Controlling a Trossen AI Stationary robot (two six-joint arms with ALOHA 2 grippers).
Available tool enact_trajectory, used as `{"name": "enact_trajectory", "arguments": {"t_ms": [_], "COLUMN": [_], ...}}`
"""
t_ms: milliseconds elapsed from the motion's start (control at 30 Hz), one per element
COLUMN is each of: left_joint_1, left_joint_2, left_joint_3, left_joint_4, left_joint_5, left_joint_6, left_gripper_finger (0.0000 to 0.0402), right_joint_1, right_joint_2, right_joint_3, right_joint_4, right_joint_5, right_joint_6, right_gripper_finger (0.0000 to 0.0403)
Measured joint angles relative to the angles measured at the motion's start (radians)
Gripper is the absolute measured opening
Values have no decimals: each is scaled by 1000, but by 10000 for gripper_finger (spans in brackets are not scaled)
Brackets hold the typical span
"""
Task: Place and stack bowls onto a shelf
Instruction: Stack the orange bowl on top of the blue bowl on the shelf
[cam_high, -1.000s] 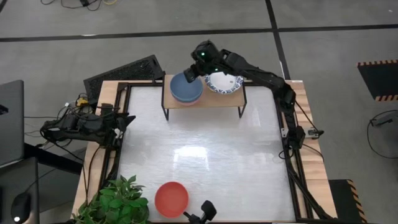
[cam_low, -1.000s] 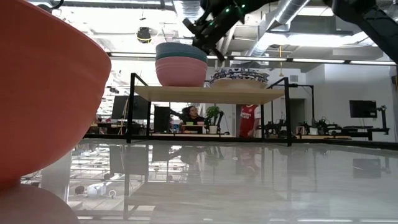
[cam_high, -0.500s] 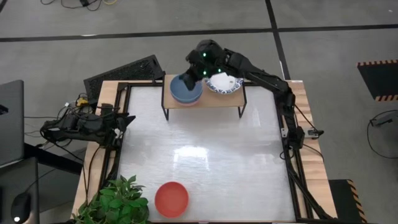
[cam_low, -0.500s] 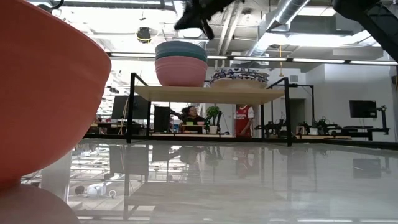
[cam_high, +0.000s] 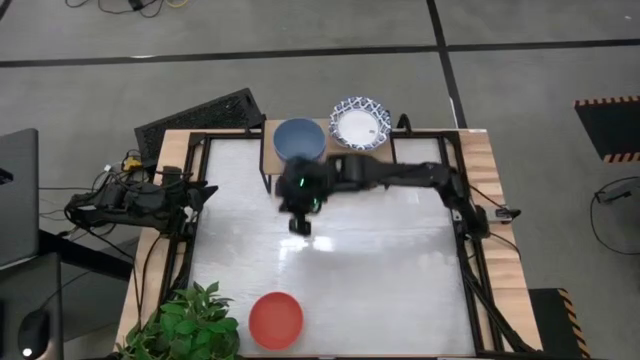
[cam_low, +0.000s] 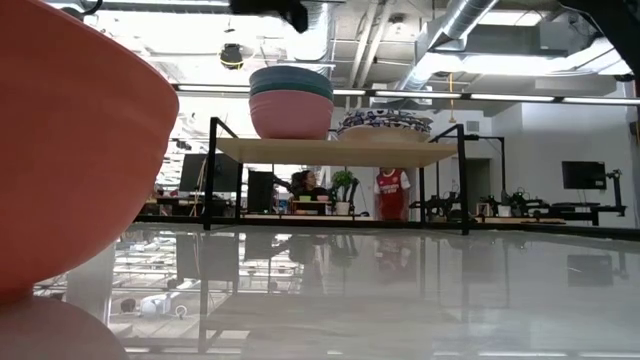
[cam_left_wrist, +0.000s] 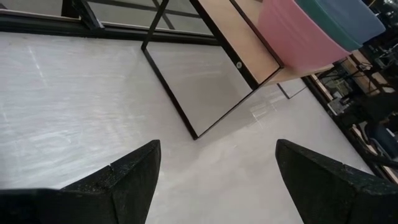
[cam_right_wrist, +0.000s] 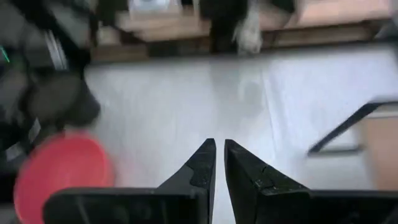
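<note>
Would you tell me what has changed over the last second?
The right gripper left the shelf, swinging out over the table toward the red bowl, holding nothing. The stacked bowls, patterned bowls and left gripper stayed put.

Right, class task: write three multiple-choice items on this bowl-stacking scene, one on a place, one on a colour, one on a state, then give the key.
1. Where is the red bowl?
A. on the table's near edge
B. on the shelf
C. in a gripper

2. What colour is the top bowl of the plain stack?
A. pink
B. blue
C. white

3. How is the right gripper?
A. holding a bowl
B. wide open
C. nearly shut, empty

Key: A, it sits beside the plant; B, blue shows from above; C, its fingers nearly meet with nothing between.
</note>
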Motion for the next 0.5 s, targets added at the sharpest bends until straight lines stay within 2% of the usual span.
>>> {"name": "enact_trajectory", "arguments": {"t_ms": [167, 367, 500], "left_joint_1": [0, 0, 0], "left_joint_2": [0, 0, 0], "left_joint_3": [0, 0, 0], "left_joint_4": [0, 0, 0], "left_joint_5": [1, 0, 1], "left_joint_6": [3, 3, 1], "left_gripper_finger": [302, 302, 302], "right_joint_1": [72, 152, 200], "right_joint_2": [47, 132, 193], "right_joint_3": [-41, -45, -42], "right_joint_4": [-6, -28, 30], "right_joint_5": [2, -39, -51], "right_joint_6": [0, 14, 105], "right_gripper_finger": [89, 188, 247]}}
